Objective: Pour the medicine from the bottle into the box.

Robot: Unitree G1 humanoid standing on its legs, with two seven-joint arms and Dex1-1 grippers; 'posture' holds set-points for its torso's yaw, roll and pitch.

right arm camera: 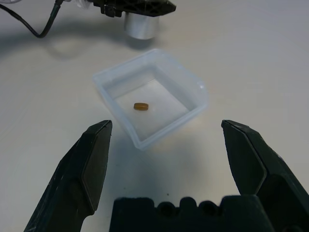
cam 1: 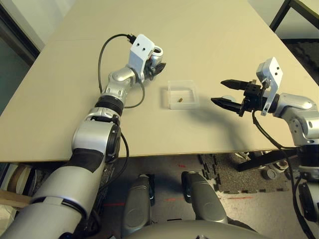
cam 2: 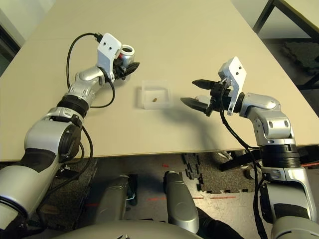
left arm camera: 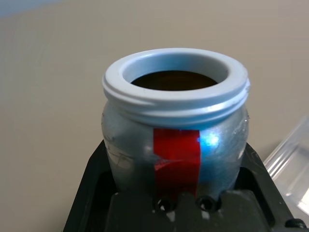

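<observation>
The left gripper [cam 1: 158,63] clamped the bottle [cam 2: 127,53] upright, uncapped, at the box's [cam 1: 182,93] ten o'clock. The pill [right arm camera: 140,106] lay inside the box (pour apparently done); set the bottle gently on the desk [cam 1: 209,40]. The right gripper [cam 1: 230,94], at three o'clock, stood spread and empty.

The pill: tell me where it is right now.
The pill lies on the floor of the clear box at the table's middle, between the left gripper's bottle and the open right gripper.

You are working in what looks like a lab or test room: a plain, wide beige table [cam 1: 209,30], a second dark-framed table [cam 1: 299,10] behind it, black foam floor mats [cam 1: 224,172] below, and red tape marks [cam 1: 182,166] on the floor.
</observation>
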